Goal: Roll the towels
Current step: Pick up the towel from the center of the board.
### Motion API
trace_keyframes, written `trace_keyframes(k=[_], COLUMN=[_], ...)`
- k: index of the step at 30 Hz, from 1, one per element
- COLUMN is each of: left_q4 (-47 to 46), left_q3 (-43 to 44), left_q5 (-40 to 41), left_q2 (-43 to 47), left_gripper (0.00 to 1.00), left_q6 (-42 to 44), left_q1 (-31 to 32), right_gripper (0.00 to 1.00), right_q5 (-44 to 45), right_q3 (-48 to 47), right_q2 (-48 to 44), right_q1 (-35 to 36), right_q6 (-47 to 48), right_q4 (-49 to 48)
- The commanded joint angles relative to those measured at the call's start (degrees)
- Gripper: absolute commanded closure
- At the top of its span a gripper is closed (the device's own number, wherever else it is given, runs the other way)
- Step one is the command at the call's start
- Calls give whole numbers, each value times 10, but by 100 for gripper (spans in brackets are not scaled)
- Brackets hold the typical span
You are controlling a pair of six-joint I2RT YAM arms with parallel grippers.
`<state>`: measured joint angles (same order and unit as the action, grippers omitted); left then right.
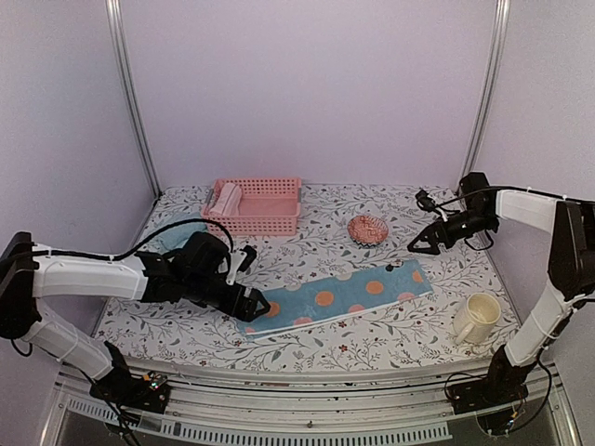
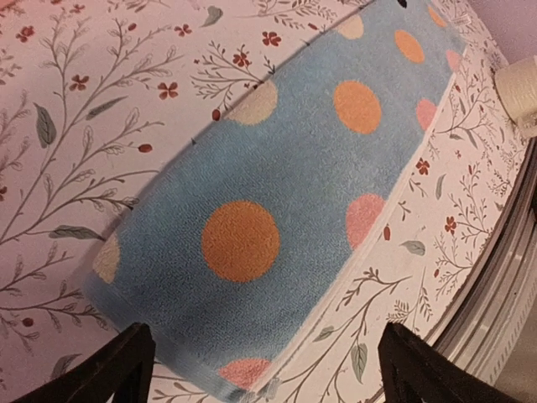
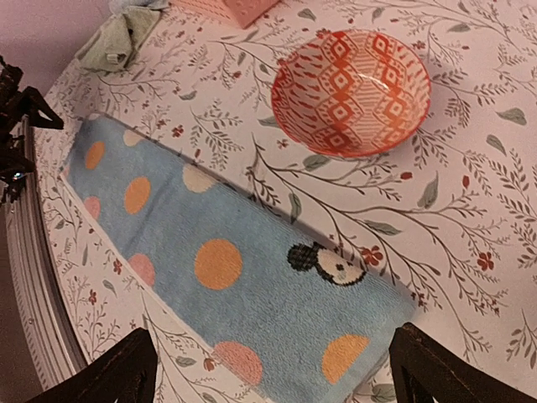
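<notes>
Blue towel [image 1: 344, 295] lay flat on counter [image 1: 372, 348] as long strip: orange, pink, cream dots, small cartoon face near right end. Left hand [image 1: 257, 305] spread over left end; right hand [image 1: 420, 245] spread, raised near right end.

Blue spotted towel [image 1: 344, 295] flat, folded long strip, mid-table; green towel [image 3: 117, 40] crumpled, far left.

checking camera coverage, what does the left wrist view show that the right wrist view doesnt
Only the left wrist view: a cream mug at its right edge. Only the right wrist view: the red patterned bowl, a crumpled green towel, a pink basket corner and a cartoon face print. Both: the blue spotted towel lying flat as a long strip on the floral table, each camera's own fingers apart.
</notes>
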<state>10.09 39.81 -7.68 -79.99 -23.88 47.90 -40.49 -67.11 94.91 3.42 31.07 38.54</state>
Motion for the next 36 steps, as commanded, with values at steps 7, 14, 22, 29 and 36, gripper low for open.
trace_keyframes(k=[7,14,22,29,36], left_q4=[-27,-11,20,63,55], left_q3=[22,68,174,216,177], left_q5=[67,128,276,347,263], left_q2=[24,49,70,15,-21], left_gripper=[2,1,2,1,10], left_q6=[-2,55,131,83,67], left_q1=[6,8,5,-17,-19], right_gripper=[1,1,1,1,3], right_q5=[-190,-11,153,348,186], right_q3=[-88,-180,-178,-89,-43], right_q2=[49,-23,-104,-197,-142], right_q1=[8,14,13,9,7], right_q6=[158,63,38,-60,-17], right_q4=[134,99,11,-182,-60])
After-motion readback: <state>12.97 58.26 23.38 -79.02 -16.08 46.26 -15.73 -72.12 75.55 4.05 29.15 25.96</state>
